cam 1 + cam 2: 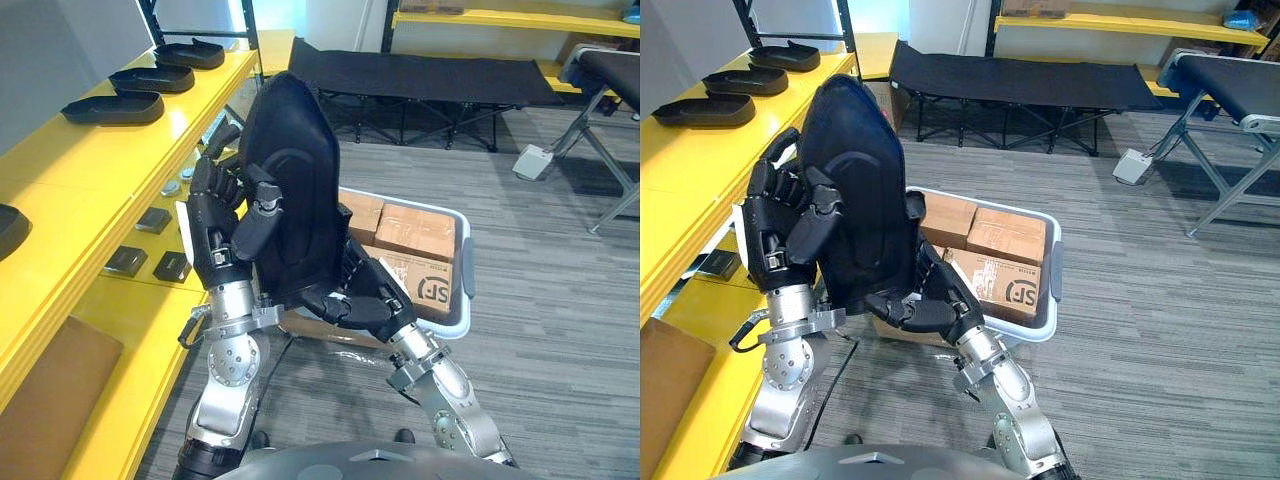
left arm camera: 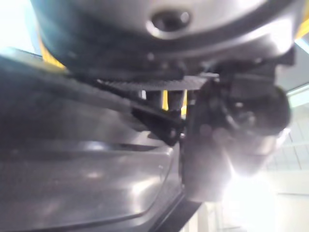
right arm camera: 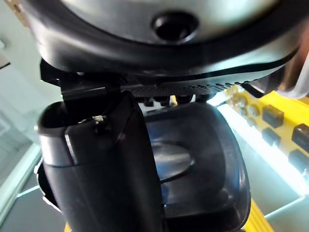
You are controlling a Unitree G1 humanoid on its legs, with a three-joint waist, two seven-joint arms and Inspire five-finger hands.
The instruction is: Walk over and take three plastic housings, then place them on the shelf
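The housing (image 1: 295, 160) stands upright between both hands, just beside the shelf (image 1: 80, 200) and above a bin (image 1: 462, 270) of boxes (image 1: 415, 232). The left hand (image 1: 222, 235) curls round its side edge, and the right hand (image 1: 365, 295) seems to clasp its lower rim. It is likely a stiff, light, slick shell, best gripped by the rims.

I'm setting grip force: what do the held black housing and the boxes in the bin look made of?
The black housing looks like moulded plastic, matte with a faint sheen on its smooth curved shell. The boxes look like brown cardboard, dull, with flat faces and square edges.
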